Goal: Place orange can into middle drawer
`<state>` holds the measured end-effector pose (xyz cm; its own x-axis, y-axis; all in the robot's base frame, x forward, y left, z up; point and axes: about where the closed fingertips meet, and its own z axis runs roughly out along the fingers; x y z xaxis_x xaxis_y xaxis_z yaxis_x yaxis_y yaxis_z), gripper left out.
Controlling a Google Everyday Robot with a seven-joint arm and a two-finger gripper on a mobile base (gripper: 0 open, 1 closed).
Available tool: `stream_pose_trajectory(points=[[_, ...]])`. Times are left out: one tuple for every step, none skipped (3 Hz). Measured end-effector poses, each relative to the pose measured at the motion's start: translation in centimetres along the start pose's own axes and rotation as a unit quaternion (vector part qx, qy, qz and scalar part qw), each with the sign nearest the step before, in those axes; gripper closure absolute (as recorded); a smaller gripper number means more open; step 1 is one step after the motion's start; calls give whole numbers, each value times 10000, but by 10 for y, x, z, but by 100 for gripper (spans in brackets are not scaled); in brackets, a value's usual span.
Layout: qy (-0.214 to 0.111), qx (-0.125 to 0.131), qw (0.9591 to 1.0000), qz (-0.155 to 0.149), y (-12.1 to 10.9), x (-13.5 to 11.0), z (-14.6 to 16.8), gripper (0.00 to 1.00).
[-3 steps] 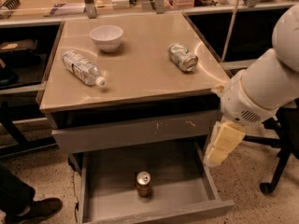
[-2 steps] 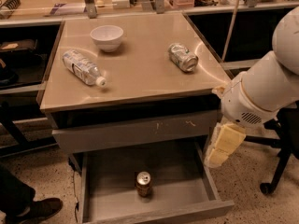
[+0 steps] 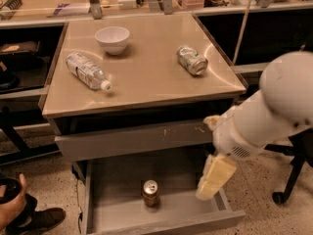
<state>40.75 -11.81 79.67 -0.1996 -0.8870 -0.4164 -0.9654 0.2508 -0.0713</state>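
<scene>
**Ana:** Camera view cuts off the big white arm (image 3: 274, 106) at the right side. What else is hard to see?

**Ben:** The middle drawer (image 3: 112, 207) is pulled out. Its front runs off the bottom edge.

**Ana:** What has changed?

**Ben:** The claw (image 3: 215, 177) is lower now and more to the left, over the drawer's right side. The orange can (image 3: 150, 192) has not moved.

**Ana:** Is the claw open?

**Ben:** Yes, though it looks like one pale lump, with nothing in it that I can see. The orange can stands up in the middle drawer, apart from the claw.
</scene>
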Motion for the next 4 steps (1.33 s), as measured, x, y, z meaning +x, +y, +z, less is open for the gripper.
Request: stream_pose_trajectory(points=[[-433, -402, 9982, 105, 24, 3, 72, 0], [-624, -747, 9949, 253, 36, 4, 130, 0], [-649, -758, 9946, 287, 35, 6, 136, 0], [-706, -795, 9938, 331, 39, 7, 155, 0]])
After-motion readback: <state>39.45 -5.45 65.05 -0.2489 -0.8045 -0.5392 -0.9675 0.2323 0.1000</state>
